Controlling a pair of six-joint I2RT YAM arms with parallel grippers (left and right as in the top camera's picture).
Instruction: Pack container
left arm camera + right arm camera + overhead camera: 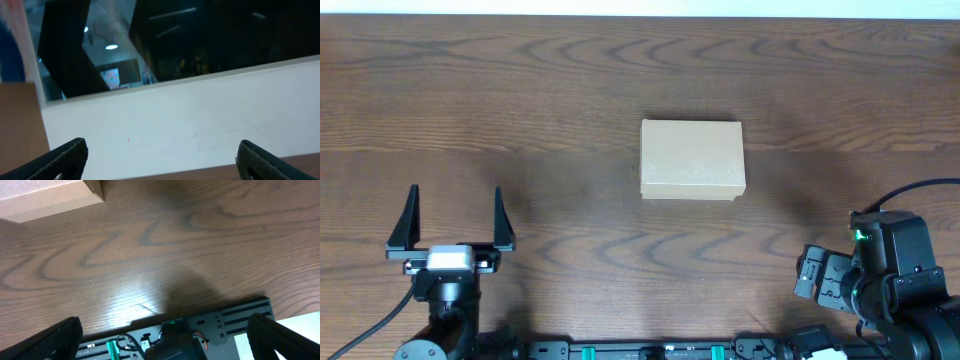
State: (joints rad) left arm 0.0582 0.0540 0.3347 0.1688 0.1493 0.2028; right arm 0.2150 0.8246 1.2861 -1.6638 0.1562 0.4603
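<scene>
The container [692,160], a plain tan cardboard box, lies flat at the middle of the wooden table with its lid down. One of its corners shows at the top left of the right wrist view [50,197]. My left gripper [455,215] is at the front left, open and empty, with its fingers pointing to the far side, well left of the box. In its own view the left gripper [165,167] faces a white wall. My right gripper [820,277] is folded at the front right, pointing down. Its fingers are wide apart and empty in the right wrist view [170,340].
The table [520,90] is dark wood grain. A black mounting rail [240,317] with cables runs along the front edge, under the right gripper. A white wall [200,115] and a dark window stand beyond the far edge.
</scene>
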